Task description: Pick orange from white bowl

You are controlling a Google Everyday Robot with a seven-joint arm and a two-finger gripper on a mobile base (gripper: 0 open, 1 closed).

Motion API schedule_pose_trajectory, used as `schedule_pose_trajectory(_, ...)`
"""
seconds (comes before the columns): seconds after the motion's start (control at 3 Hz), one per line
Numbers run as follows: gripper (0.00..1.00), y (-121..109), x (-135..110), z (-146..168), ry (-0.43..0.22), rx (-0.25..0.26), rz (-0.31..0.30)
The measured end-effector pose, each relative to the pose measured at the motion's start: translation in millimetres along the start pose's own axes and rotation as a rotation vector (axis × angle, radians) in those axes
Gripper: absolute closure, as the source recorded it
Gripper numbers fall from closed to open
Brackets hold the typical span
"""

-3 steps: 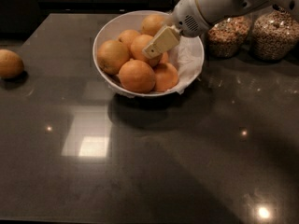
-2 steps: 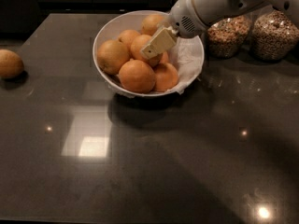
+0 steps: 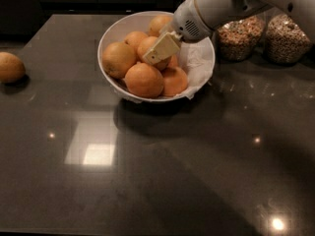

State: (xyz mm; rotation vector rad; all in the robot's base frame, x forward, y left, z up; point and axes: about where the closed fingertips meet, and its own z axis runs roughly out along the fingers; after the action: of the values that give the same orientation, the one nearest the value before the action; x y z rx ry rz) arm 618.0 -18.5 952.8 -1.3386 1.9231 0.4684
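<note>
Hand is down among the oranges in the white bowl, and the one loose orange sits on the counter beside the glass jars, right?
Not quite. The camera view shows the loose orange at the counter's far left, well apart from the glass jars, which stand right of the white bowl. The hand is indeed among the bowl's oranges.

white bowl: upright, paper-lined; oranges: piled inside; gripper: at centre orange
</note>
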Motion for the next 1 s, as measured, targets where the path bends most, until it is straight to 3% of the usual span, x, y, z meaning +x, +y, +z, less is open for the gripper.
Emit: schedule_pose_trajectory(1.0, 0.38, 1.5, -0.7, 11.5, 0.018, -0.037, 0.010)
